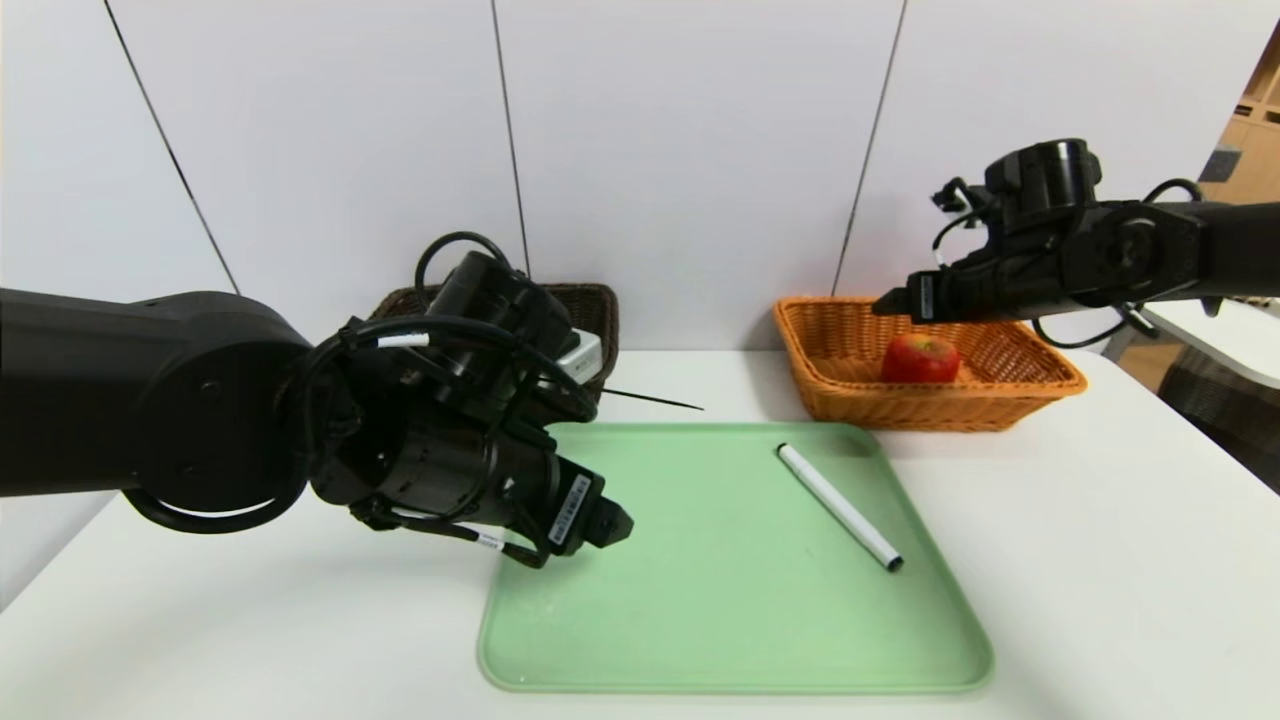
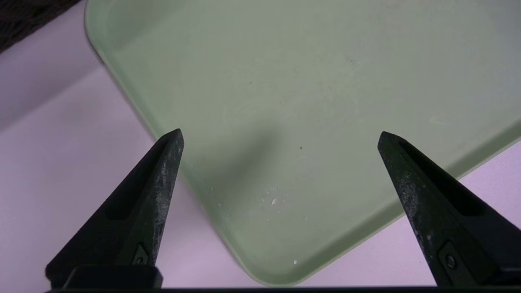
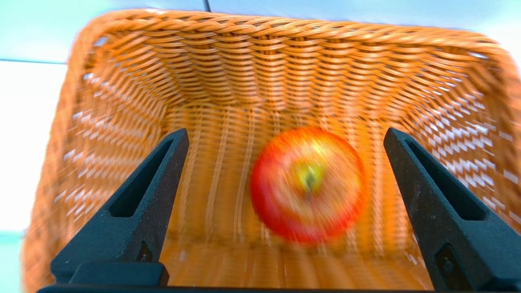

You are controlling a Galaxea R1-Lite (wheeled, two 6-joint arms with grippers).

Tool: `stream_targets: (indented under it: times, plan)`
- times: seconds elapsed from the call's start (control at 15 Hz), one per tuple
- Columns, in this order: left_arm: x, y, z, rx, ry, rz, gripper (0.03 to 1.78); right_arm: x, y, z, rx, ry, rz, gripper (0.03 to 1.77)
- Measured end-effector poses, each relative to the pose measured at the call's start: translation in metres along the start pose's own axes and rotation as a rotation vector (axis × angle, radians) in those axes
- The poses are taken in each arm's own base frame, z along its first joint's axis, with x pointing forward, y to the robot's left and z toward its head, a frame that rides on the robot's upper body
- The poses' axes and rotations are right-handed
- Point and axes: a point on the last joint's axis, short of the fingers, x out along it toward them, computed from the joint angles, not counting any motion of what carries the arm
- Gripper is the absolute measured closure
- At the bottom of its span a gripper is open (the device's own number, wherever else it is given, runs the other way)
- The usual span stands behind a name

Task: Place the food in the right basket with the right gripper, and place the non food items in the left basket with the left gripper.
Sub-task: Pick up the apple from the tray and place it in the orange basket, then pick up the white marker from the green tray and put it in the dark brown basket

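A red apple (image 1: 920,359) lies inside the orange wicker basket (image 1: 1030,398) at the back right. My right gripper (image 1: 893,300) hovers just above it, open, with the apple (image 3: 308,184) loose on the basket floor (image 3: 211,171) between and below the fingers. A white pen (image 1: 839,506) with a dark tip lies slanted on the green tray (image 1: 640,640). My left gripper (image 1: 612,522) hangs open over the tray's left part (image 2: 309,81), empty. The dark brown basket (image 1: 596,312) stands at the back left, mostly hidden behind the left arm.
The white table (image 1: 1100,560) extends around the tray. A white box-like part (image 1: 580,355) shows by the dark basket. A white wall stands close behind both baskets. Furniture sits off the table's right edge.
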Motion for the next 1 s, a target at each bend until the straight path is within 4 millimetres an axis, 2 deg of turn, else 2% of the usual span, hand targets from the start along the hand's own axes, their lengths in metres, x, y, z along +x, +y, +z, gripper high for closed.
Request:
stream_targets:
  times: [0.33, 0.47, 0.73, 1.0]
  plan:
    - [-0.006, 0.0, 0.003, -0.002, -0.037, -0.006, 0.12, -0.065, -0.001, 0.007, 0.029, 0.002, 0.043, 0.12]
    - [-0.005, -0.006, 0.006, 0.012, -0.065, -0.022, 0.12, -0.095, -0.001, 0.006, 0.039, 0.008, 0.098, 0.11]
    - [0.0, -0.024, 0.009, 0.049, -0.079, -0.061, 0.12, -0.142, -0.001, -0.01, 0.035, 0.02, 0.131, 0.11]
    - [0.014, -0.038, 0.013, 0.075, -0.068, -0.083, 0.12, -0.17, 0.0, -0.038, 0.028, 0.049, 0.141, 0.11]
